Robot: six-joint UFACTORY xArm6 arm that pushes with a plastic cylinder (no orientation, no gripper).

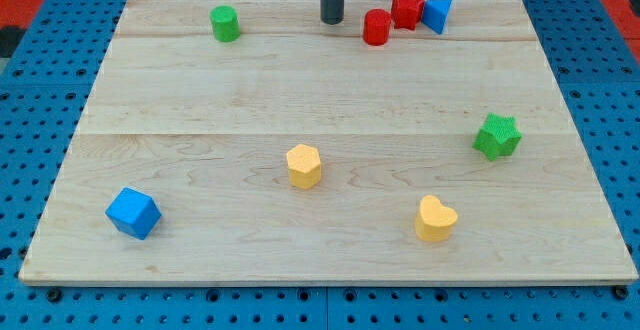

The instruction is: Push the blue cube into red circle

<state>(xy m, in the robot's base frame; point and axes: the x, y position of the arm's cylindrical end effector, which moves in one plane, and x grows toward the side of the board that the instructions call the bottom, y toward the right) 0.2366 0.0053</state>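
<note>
Worktop: you see a pale wooden board worktop (330, 90) on a blue pegboard base (30, 100).
Top edge: a green cylinder block (225, 23) at the view's left; a red cylinder block (376, 27), red star-shaped block (406, 10) and blue triangular block (437, 14) clustered close together.
Right side: a green star-shaped block (497, 136).
Centre: a yellow hexagonal block (303, 166).
Bottom: a blue cube (133, 213) at the left, a yellow heart-shaped block (435, 218) at the right.

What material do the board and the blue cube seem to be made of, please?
The board looks like light wood: pale grain lines and plank seams show, with a matte finish. The blue cube seems plastic or painted wood; its colour is uniform, without grain, slightly shiny. I cannot tell which.
</note>
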